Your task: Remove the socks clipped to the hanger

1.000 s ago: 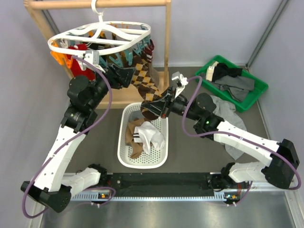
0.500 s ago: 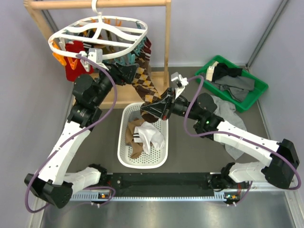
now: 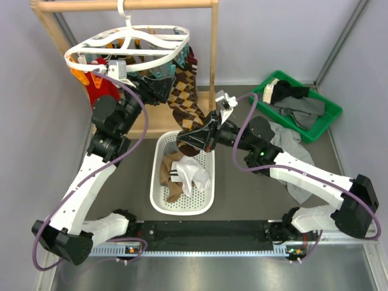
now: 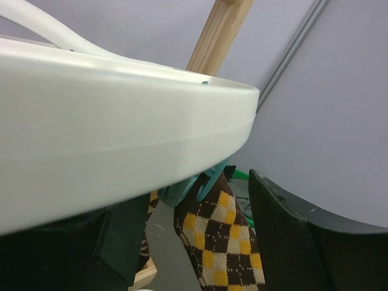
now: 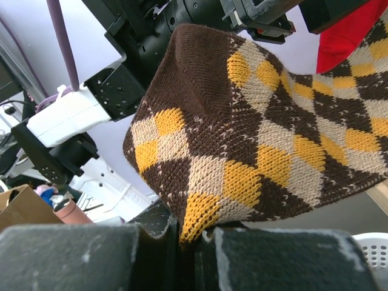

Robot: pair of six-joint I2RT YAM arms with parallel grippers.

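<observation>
The white oval hanger (image 3: 130, 48) hangs from the wooden rail, with teal and orange clips under it. A brown-tan argyle sock (image 3: 185, 100) hangs from a teal clip (image 4: 194, 185) at its right side. My left gripper (image 3: 162, 90) is open just under the hanger rim (image 4: 121, 121), with its fingers (image 4: 285, 236) on either side of the clipped top of the argyle sock (image 4: 224, 242). My right gripper (image 3: 193, 138) is shut on the sock's lower end (image 5: 254, 133) and pulls it taut above the basket. A red sock (image 3: 97, 91) hangs at the left, and more socks hang behind.
A white mesh basket (image 3: 182, 211) below the hanger holds several loose socks. A green bin (image 3: 327, 125) with dark garments stands at the back right, with a grey cloth (image 3: 291, 145) beside it. The wooden stand's post (image 3: 213, 54) rises just right of the hanger.
My left gripper has stayed at the hanger's rim. The hanger has hardly moved. My right gripper has kept its hold on the argyle sock.
</observation>
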